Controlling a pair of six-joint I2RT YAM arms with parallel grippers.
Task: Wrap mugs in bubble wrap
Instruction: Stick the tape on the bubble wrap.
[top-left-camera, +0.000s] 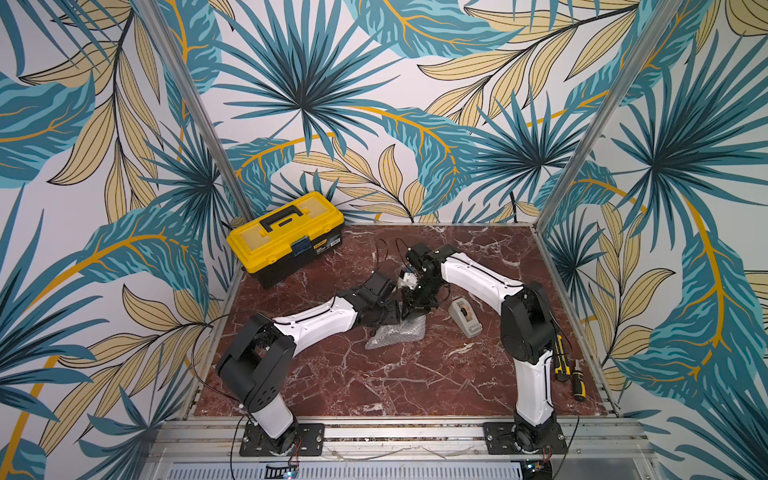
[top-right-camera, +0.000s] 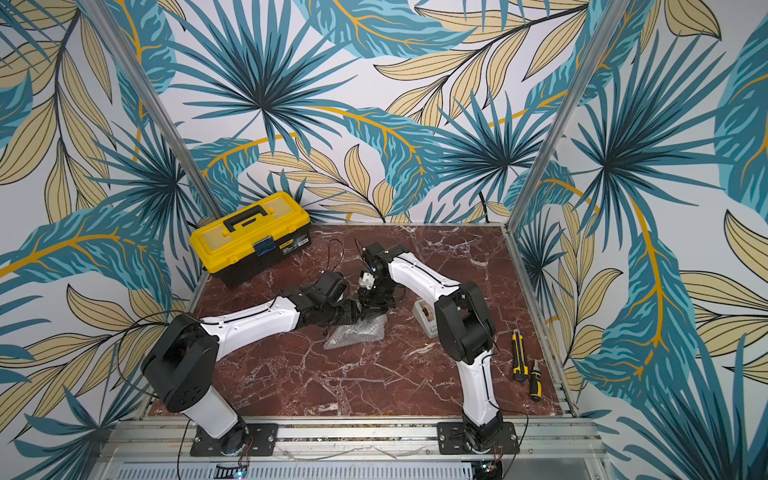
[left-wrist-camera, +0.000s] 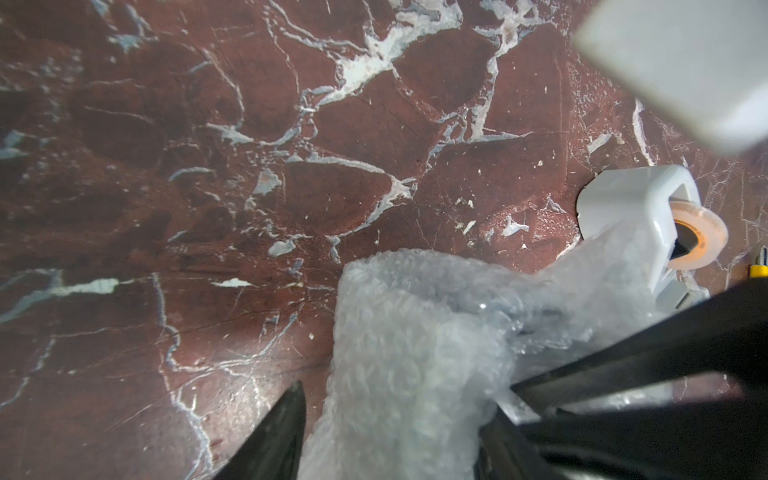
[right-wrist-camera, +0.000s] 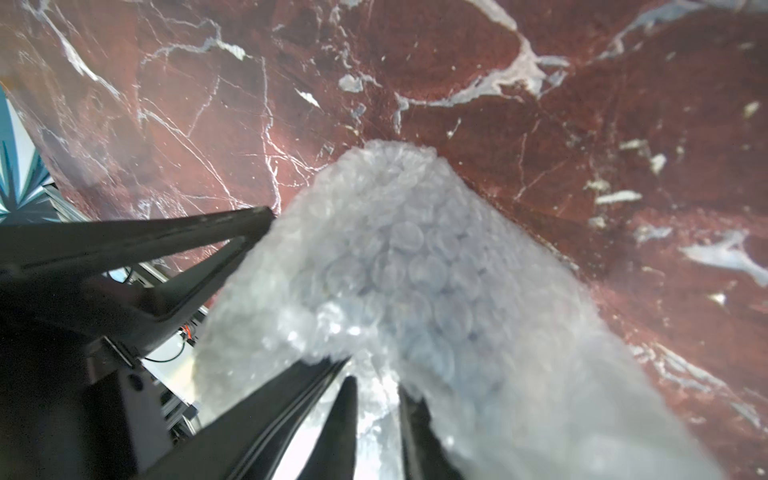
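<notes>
The bubble wrap (top-left-camera: 397, 334) lies as a rolled, crumpled bundle in the middle of the table, seen in both top views (top-right-camera: 355, 334). The mug is hidden. In the left wrist view the roll of bubble wrap (left-wrist-camera: 407, 365) fills the space between my left gripper's (left-wrist-camera: 390, 436) jaws, which are shut on it. My right gripper (right-wrist-camera: 378, 386) stands at the same end of the bundle, its jaws a little apart, with wrap (right-wrist-camera: 415, 270) just past its tips. Both grippers meet above the bundle's far end (top-left-camera: 409, 313).
A grey tape dispenser (top-left-camera: 465, 318) stands just right of the bundle, also visible from the left wrist (left-wrist-camera: 636, 216). A yellow toolbox (top-left-camera: 286, 237) sits at the back left. A utility knife (top-left-camera: 561, 361) and a screwdriver (top-left-camera: 578, 380) lie at the right edge.
</notes>
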